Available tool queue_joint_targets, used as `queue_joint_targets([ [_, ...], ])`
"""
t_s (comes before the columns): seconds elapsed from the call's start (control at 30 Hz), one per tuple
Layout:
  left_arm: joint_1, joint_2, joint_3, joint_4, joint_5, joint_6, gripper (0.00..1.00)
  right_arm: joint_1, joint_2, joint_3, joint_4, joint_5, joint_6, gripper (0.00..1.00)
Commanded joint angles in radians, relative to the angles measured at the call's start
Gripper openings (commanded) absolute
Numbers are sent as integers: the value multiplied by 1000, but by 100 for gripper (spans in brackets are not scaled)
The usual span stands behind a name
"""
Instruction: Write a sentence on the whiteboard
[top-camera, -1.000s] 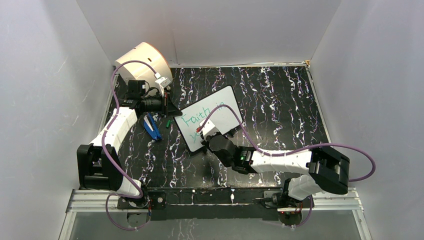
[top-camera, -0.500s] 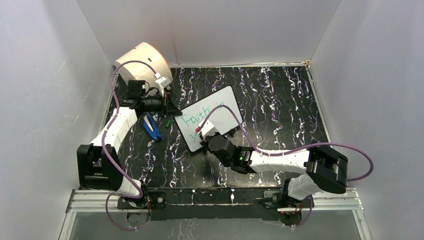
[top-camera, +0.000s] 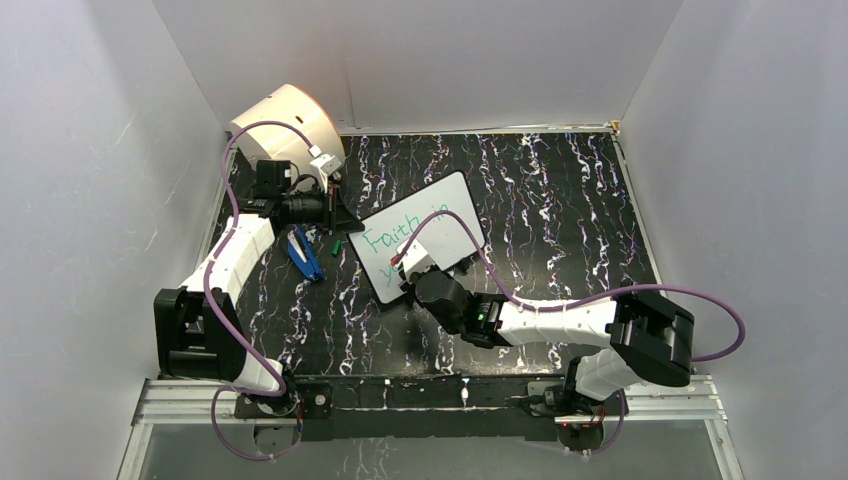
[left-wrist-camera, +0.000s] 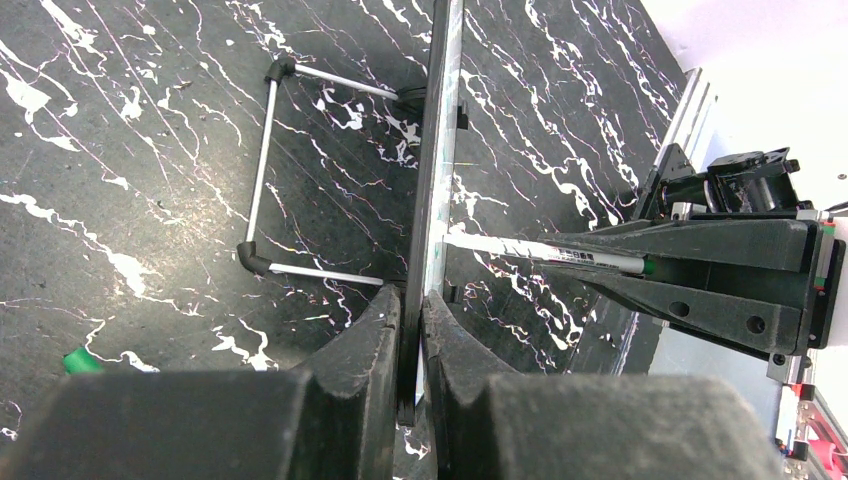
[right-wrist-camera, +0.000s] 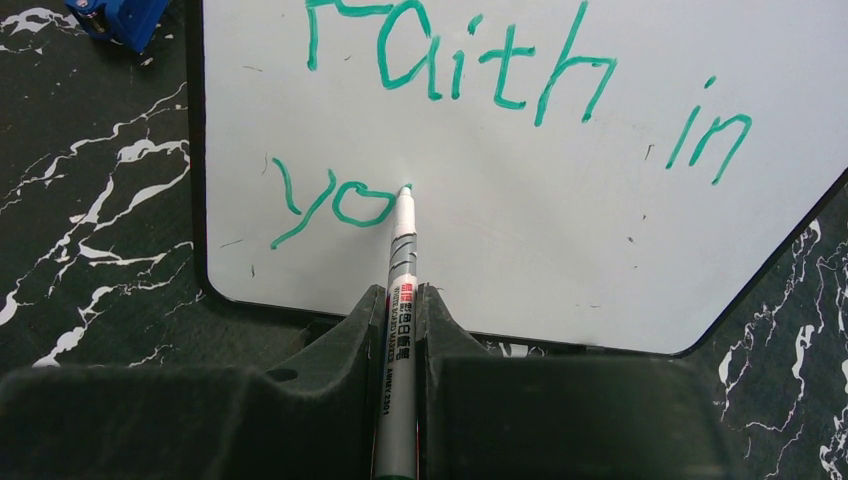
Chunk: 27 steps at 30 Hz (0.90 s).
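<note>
Clamps marker in right gripper, tip just past "yo" of sentence | pins whiteboard edge, middle of desk, with left gripper | barely shifts since a second ago: second line unfinished.

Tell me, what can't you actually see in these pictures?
- Top view: the right gripper covers part of the sentence.
- Left wrist view: the whiteboard stands edge-on, so no writing shows.
- Right wrist view: the top edge clips the first letter, the corner a blue object.

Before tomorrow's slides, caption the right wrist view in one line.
Right gripper holds a marker against the whiteboard, the green sentence reading "Faith in yo".
</note>
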Motion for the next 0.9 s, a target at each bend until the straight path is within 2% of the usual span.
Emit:
queue_joint_targets([
  [0.0,-11,21,14,-57,-57,10,0,-8,-11,23,-51,-23,40,0],
  [0.87,-11,28,14,-57,-62,7,0,-9,-19,9,-72,17,40,0],
])
